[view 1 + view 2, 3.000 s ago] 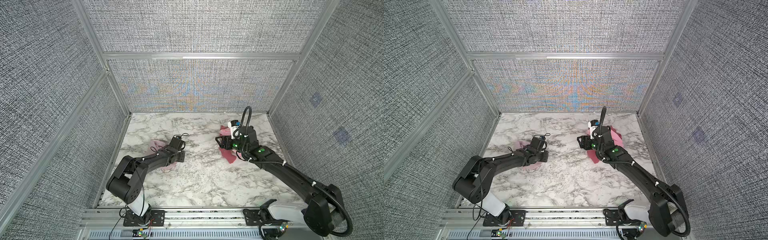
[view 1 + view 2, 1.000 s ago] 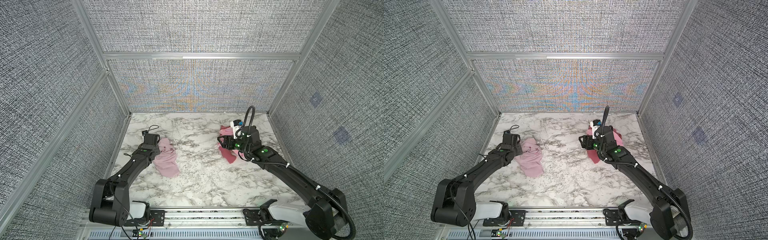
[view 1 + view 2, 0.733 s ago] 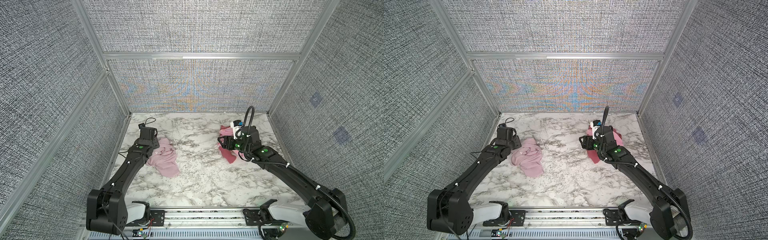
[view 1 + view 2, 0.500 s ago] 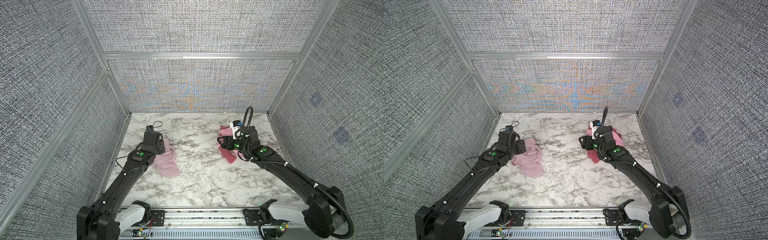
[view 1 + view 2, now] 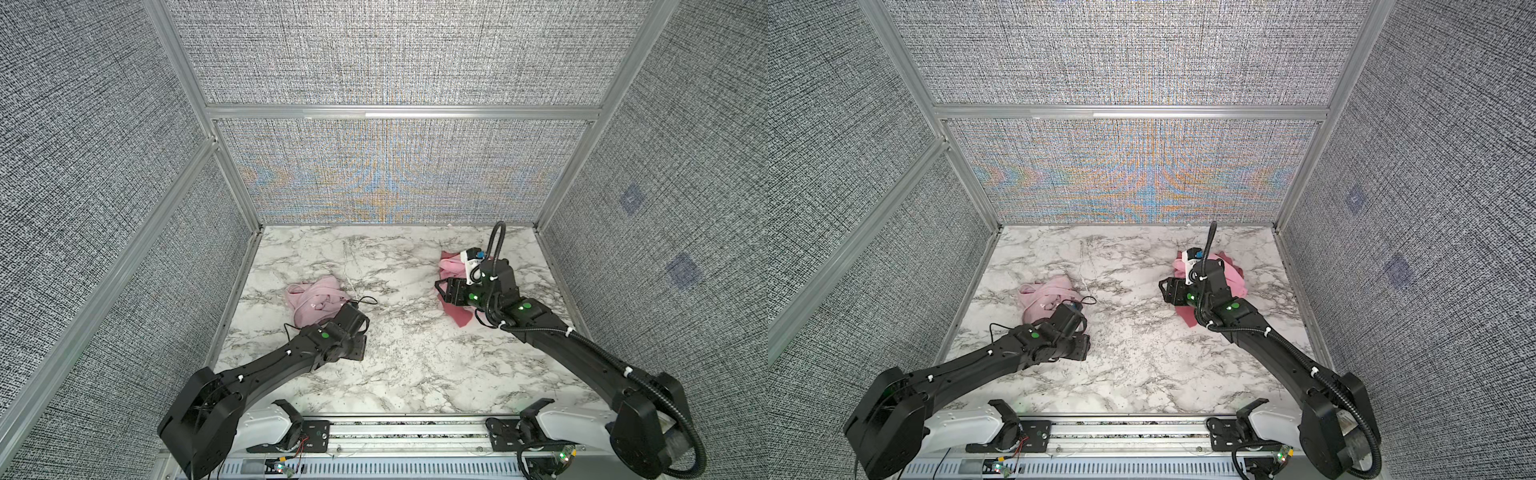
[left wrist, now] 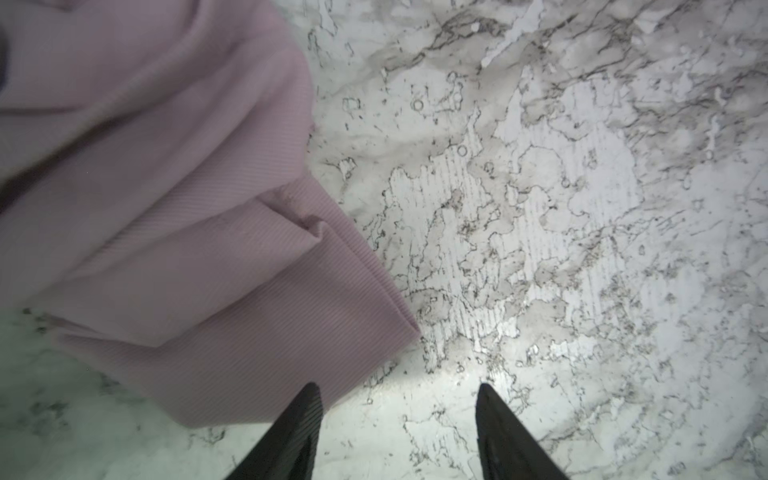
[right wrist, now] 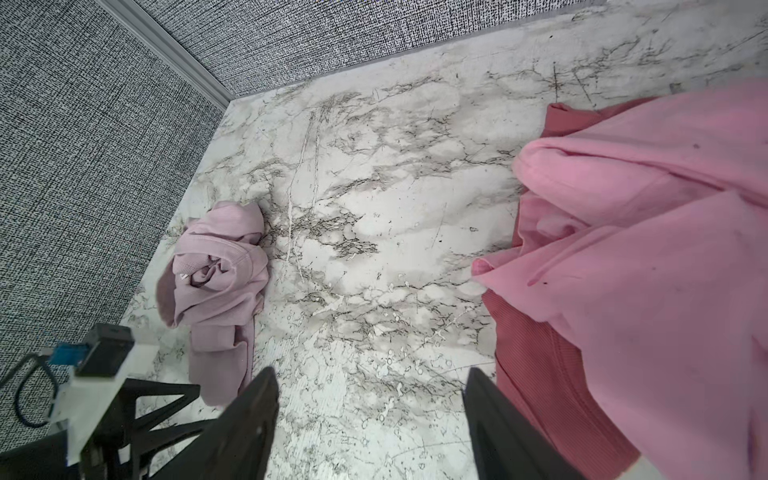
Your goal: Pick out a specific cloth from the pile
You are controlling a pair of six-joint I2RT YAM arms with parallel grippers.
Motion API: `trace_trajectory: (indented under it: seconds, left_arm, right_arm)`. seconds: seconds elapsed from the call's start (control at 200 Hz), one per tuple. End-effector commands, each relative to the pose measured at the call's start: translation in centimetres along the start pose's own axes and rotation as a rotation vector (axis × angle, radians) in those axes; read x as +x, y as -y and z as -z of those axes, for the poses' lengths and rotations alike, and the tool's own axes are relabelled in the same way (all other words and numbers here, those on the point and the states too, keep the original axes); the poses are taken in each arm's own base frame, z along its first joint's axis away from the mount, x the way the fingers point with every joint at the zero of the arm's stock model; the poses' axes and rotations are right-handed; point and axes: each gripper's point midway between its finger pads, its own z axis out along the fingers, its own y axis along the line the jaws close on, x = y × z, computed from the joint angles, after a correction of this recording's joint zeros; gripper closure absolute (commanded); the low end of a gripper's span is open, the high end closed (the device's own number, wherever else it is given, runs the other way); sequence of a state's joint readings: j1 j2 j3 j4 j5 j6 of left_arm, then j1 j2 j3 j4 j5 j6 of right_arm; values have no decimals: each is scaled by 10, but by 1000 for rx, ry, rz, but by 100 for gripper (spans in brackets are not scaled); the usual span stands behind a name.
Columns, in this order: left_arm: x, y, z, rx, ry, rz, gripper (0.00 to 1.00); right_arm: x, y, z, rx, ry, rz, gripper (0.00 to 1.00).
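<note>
pale mauve-pink soft cloth lies crumpled on white marble tabletop, left side, well apart from pink/rose-red cloth pile. l gripper beside its edge, r gripper by pile: both w/ fingers apart, empty.

A white marble-patterned tabletop sits enclosed by grey woven wall panels on aluminium framing.

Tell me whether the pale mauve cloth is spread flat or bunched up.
Bunched up: the pale mauve cloth lies crumpled in thick folds on the marble tabletop, apart from the pile.
</note>
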State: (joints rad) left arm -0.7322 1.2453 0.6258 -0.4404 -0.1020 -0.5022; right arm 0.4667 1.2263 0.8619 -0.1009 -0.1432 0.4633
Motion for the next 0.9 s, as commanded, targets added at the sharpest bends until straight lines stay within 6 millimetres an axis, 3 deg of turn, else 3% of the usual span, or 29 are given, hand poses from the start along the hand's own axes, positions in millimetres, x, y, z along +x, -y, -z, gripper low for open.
trace_trajectory:
  seconds: [0.0,0.565,0.821,0.896]
  left_arm:
    - [-6,9,-9,23,28,7,38]
    - [2,-17,-41,-166,-34,33,49]
    - [-2,-15,-44,-185,-56,19,98]
    - [-12,-7,-37,-160,-47,12,100]
  right_arm:
    - [-6,-4,4,-8,19,3,28]
    - [-9,-6,4,-15,18,4,28]
    - [-11,-5,7,-1,22,14,28]
    - [-12,-5,8,1,27,15,28]
